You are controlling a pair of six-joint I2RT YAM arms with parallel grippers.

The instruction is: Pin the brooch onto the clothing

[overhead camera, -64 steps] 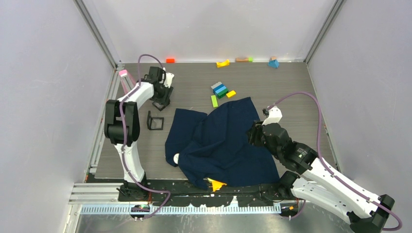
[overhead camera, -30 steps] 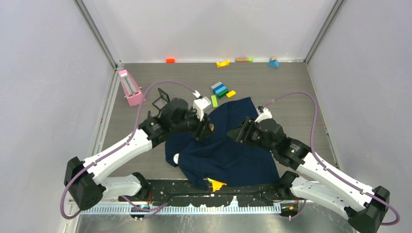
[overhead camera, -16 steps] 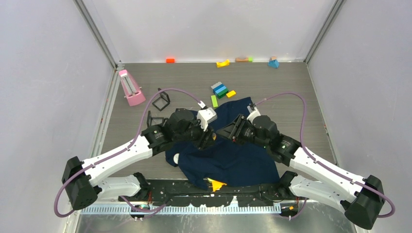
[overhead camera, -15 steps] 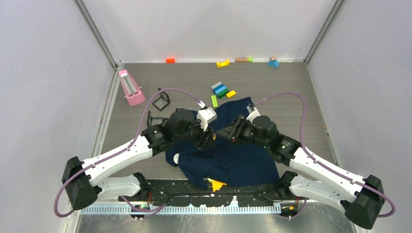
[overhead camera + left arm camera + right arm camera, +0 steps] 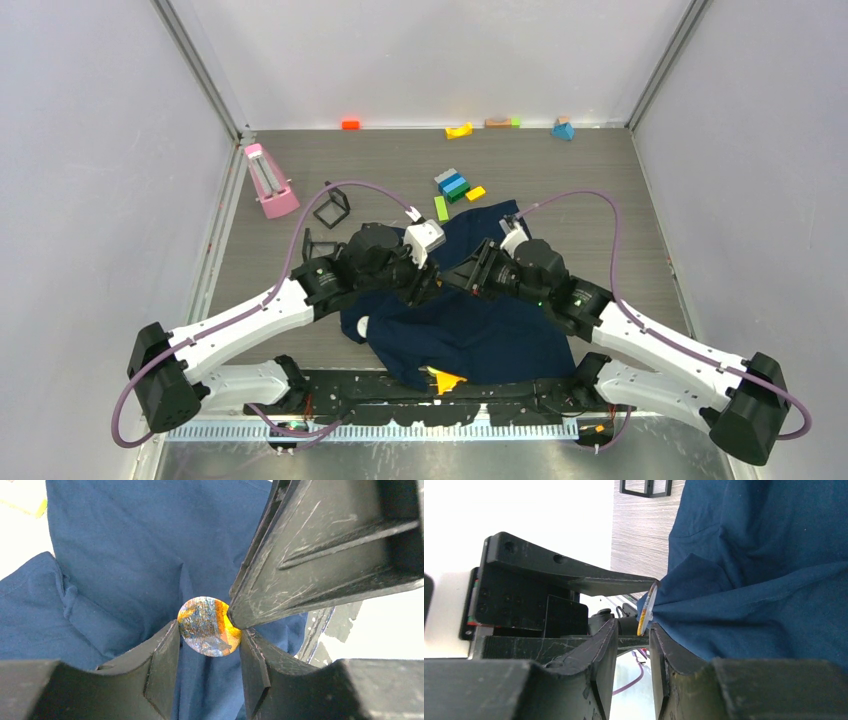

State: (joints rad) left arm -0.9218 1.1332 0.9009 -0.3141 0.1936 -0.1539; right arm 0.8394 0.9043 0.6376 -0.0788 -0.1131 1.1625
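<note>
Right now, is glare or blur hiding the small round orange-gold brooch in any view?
Left wrist: the small round orange-gold brooch is sharp, bluish sheen on its face, background corners blown white. Right wrist: brooch edge-on against the dark navy fabric T-shirt, upper left overexposed. Top external: evenly lit, brooch not visible.

1. Right wrist view: the brooch shows edge-on only, its far side clear of the clothing.
2. Right gripper: gripping the rim? Can't tell.
3. From above, the brooch is lost where the grippers meet.
4. Yellow wedge lies half under the hem.
5. Left gripper: fingers cropped by the bottom edge.
</note>
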